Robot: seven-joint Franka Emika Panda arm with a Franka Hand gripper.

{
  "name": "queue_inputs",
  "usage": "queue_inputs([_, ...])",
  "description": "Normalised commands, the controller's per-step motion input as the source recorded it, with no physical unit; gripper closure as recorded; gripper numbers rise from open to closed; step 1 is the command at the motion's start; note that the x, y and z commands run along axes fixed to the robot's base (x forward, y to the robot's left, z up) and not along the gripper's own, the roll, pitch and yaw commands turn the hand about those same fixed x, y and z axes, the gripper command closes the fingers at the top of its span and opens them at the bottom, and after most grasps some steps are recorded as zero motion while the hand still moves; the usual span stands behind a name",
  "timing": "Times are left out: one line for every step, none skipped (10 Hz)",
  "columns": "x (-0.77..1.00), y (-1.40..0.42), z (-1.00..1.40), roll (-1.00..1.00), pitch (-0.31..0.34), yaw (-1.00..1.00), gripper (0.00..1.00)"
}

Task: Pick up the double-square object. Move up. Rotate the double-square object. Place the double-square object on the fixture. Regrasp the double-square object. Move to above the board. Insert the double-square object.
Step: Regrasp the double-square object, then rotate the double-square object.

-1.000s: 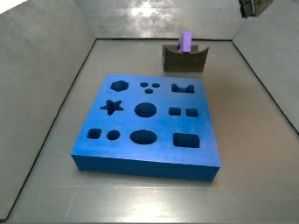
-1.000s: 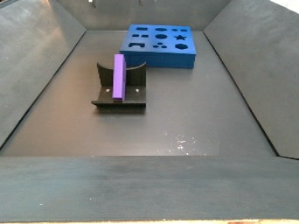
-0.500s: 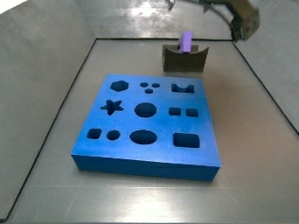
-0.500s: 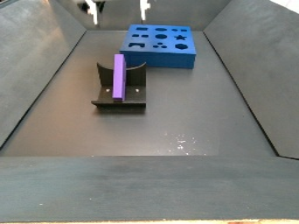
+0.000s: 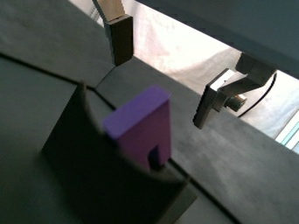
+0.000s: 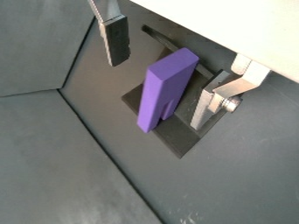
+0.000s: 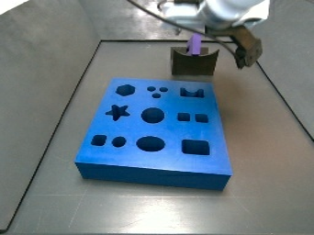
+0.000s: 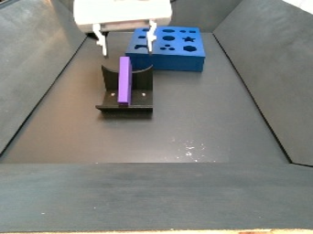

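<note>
The light-purple double-square object (image 8: 124, 80) stands upright in the dark fixture (image 8: 126, 99), seen in both side views with the object (image 7: 196, 43) rising out of the fixture (image 7: 194, 63). My gripper (image 8: 124, 46) hangs open just above the object's top end. In both wrist views the object (image 6: 163, 87) (image 5: 140, 122) lies between the two silver fingers (image 6: 115, 39) and touches neither. Nothing is held. The blue board (image 7: 153, 128) with dark shaped cut-outs lies flat beyond the fixture, away from the gripper (image 7: 218, 39).
Grey walls enclose the dark floor at the left, right and back in both side views. The board (image 8: 171, 46) sits close behind the fixture, near the back wall. The arm's white body (image 8: 123, 14) hangs over the fixture.
The gripper has come down from the edge of view to hang over the fixture, fingers either side of the object's top. The object and board have not moved.
</note>
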Motion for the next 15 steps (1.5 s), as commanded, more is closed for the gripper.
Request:
queue_inputs([0.12, 0.03, -1.0, 0.07, -0.108, -0.02, 0.0])
queue_inputs([0.1, 0.02, -0.81, 0.07, -0.083, -0.04, 0.0])
queue_inputs([0.08, 0.01, -0.62, 0.07, -0.052, -0.05, 0.0])
queue_inputs([0.08, 0.01, -0.49, 0.06, -0.032, -0.05, 0.0])
queue_inputs([0.08, 0.01, -0.4, 0.07, -0.02, -0.04, 0.0])
queue_inputs([0.07, 0.0, -0.23, 0.06, 0.0, -0.02, 0.0])
queue_inputs([0.01, 0.0, -0.18, 0.06, 0.012, -0.02, 0.0])
queue_inputs([0.01, 0.0, -0.18, 0.05, 0.013, -0.02, 0.0])
queue_inputs([0.01, 0.0, -0.18, 0.05, 0.013, -0.01, 0.0])
queue_inputs([0.01, 0.0, -0.18, 0.05, 0.014, -0.01, 0.0])
queue_inputs([0.0, 0.0, 0.0, 0.0, 0.0, 0.0, 1.0])
queue_inputs([-1.0, 0.12, 0.98, 0.0, 0.0, 0.0, 1.0])
queue_inputs([-1.0, 0.12, 0.98, -0.03, -0.026, 0.0, 1.0])
queue_inputs([-1.0, 0.11, 0.97, -0.05, -0.04, 0.01, 1.0])
queue_inputs([-1.0, 0.1, 0.96, -0.08, -0.047, 0.02, 1.0])
